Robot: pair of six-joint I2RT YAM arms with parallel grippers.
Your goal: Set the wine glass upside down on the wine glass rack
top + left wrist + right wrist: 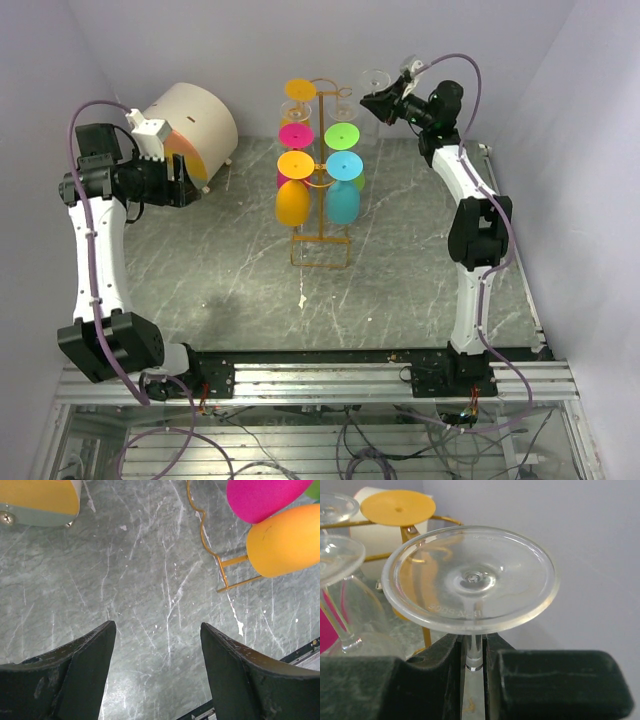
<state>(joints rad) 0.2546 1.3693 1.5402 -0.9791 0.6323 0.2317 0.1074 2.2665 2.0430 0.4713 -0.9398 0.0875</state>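
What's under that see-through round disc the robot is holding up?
That disc is the foot of the wine glass. Under it runs the thin clear stem, pinched in the right gripper. The bowl lower down is covered by the gripper, so it can't be seen.

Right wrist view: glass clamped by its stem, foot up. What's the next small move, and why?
Probably ease the right tool left toward the rack. The glass is already inverted, stem pinched, and hangs beside the rack's top right, not yet on it. I can't tell which loop is free.
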